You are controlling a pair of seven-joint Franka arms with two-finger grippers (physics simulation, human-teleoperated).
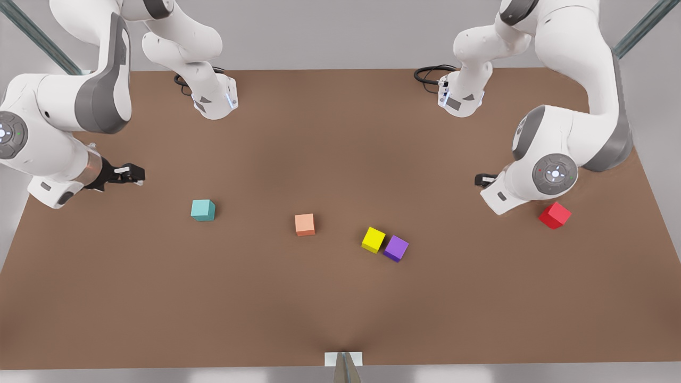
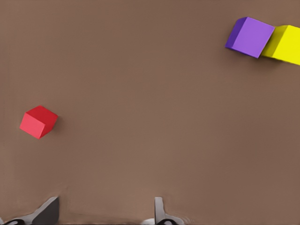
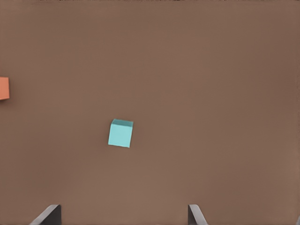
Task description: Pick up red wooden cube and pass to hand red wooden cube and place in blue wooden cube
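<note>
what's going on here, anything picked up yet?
Nothing is held yet. The red wooden cube sits on the table at the front view's right, close to the left gripper, whose jaws are open. The right gripper, also open, hovers at the front view's left near the blue wooden cube. The orange cube lies mid-table, with the yellow cube and purple cube touching beside it.
</note>
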